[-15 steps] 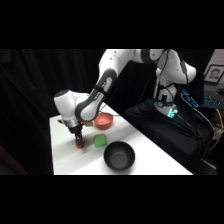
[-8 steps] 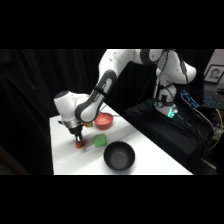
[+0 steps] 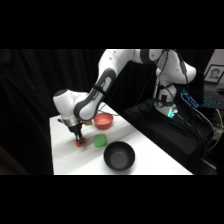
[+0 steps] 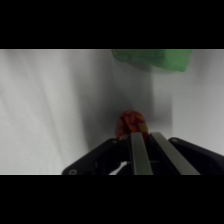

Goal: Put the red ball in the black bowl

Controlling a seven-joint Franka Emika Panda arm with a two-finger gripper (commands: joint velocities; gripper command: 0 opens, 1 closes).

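I have the gripper [image 3: 79, 140] lowered onto the red ball [image 3: 80, 144], which sits on the white table [image 3: 145, 160] just beside the green block [image 3: 100, 141]. In the wrist view the fingers [image 4: 139, 152] stand narrow against the ball [image 4: 131, 123], apparently gripping it. The black bowl [image 3: 119, 155] waits nearby. Since the earlier frames, only the arm has visibly shifted.

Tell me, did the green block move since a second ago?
No. The green block sits in the same spot between the pinkish-red bowl and the black bowl.
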